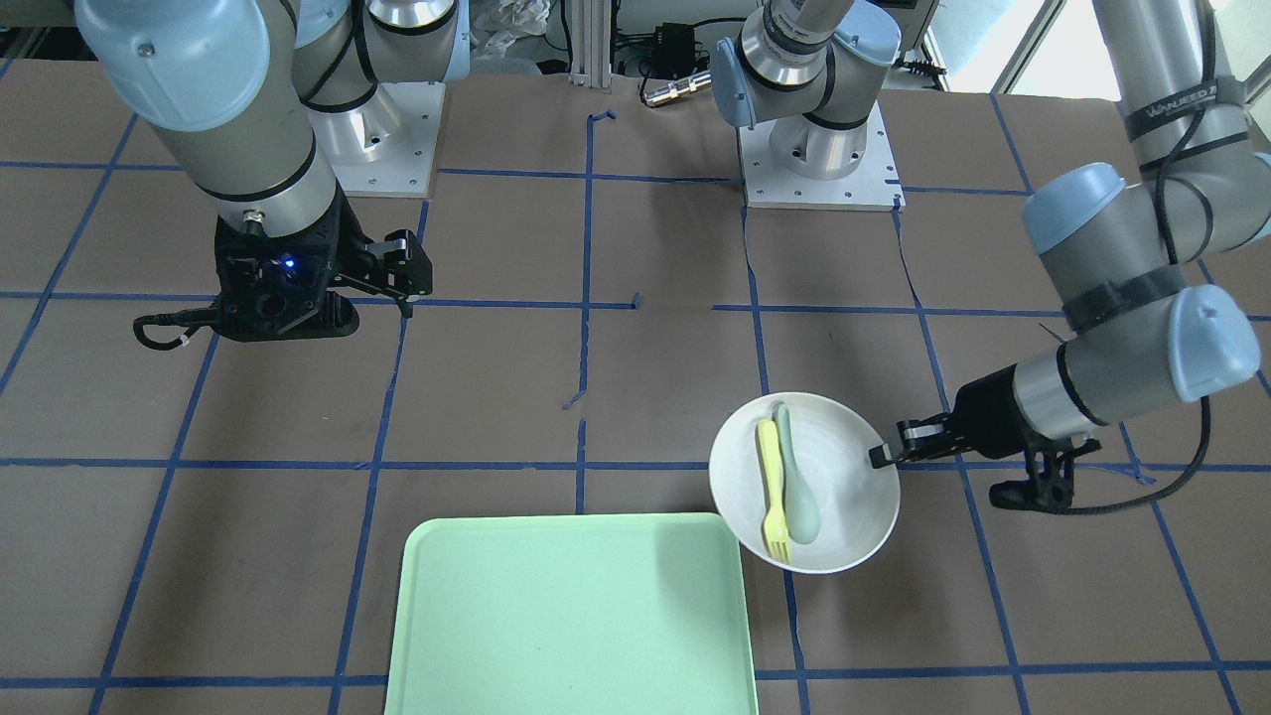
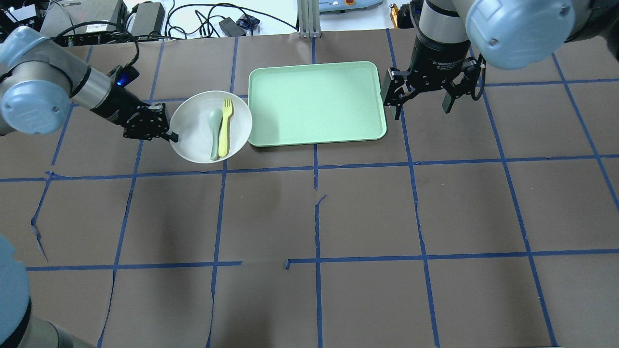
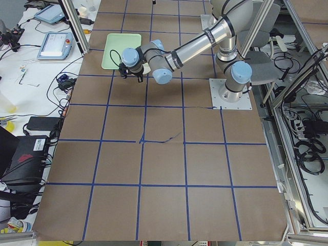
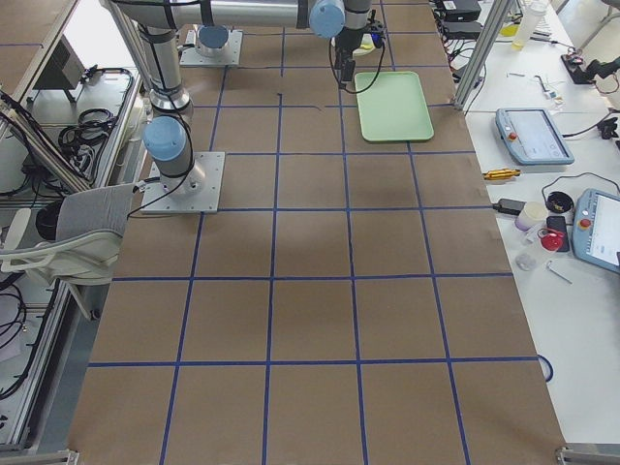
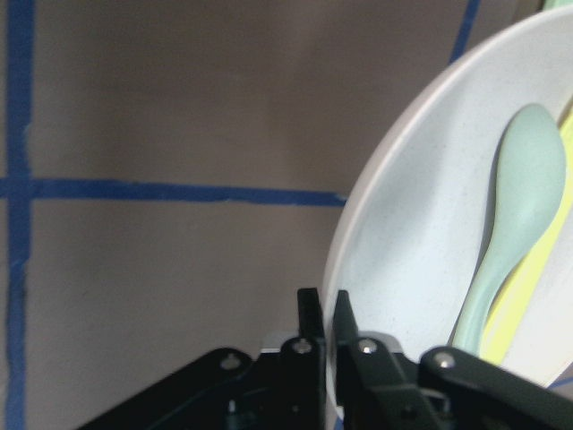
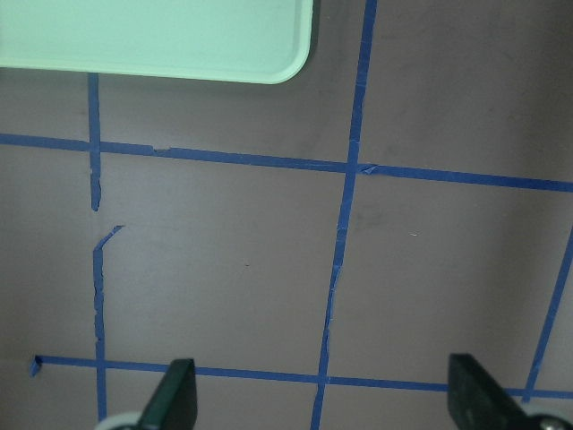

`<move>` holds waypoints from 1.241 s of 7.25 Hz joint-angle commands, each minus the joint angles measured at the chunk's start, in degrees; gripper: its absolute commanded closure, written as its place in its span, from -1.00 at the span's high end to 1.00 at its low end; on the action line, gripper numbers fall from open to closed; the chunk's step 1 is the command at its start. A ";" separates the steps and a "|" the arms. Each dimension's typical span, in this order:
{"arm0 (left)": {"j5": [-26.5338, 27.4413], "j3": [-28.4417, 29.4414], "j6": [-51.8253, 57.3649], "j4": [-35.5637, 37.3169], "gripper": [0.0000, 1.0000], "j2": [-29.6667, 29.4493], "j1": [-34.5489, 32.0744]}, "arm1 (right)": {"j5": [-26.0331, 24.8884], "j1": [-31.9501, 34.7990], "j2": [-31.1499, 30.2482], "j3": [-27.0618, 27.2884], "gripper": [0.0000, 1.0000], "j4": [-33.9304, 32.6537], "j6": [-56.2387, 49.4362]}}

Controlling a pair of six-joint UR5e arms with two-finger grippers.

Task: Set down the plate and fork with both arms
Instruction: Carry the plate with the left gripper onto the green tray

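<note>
Toward the far edge of the bench [image 2: 314, 217], on the robot's left half, the left claw [image 2: 171, 137] has closed narrowly on the rim of a round off-white plate [image 2: 193, 121], one finger inside the lip and one outside, as the left wrist view shows. A pale-yellow fork [image 2: 225, 128] lies in the plate, tines toward the far edge, side by side with a grey-green spoon [image 2: 214, 130]. The plate's rim is close to the near left corner of a mint-green tray [image 2: 314, 101], which sits at the middle of the far edge with nothing on it. The plate is raised off the bench.

On the tray's other side, toward the right edge of the bench, the right claw [image 2: 420, 108] hangs over the brown surface, spread wide and holding nothing.

By the look of it, the job is at an early stage: the plate is gripped but not yet set down in its place, and the fork has not been picked out. Moving the plate and lifting the fork both appear to remain, the fork likely falling to the idle right arm.
</note>
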 commanded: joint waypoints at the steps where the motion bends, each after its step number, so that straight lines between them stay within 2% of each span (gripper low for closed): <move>1: -2.60 8.82 -9.90 5.37 -1.00 -8.44 -8.31 | 0.09 -0.03 0.00 0.06 1.00 0.07 0.00; 2: -3.58 12.25 -12.47 8.02 -1.00 -12.49 -11.21 | 0.18 -0.03 0.00 0.15 1.00 0.07 0.00; 4: -3.68 18.32 -14.76 8.23 -1.00 -17.96 -14.31 | 0.18 -0.03 0.00 0.76 1.00 -0.02 0.00; 9: -3.76 19.58 -15.22 11.21 -1.00 -21.67 -16.69 | 0.09 -0.03 0.00 0.85 1.00 -0.02 -0.09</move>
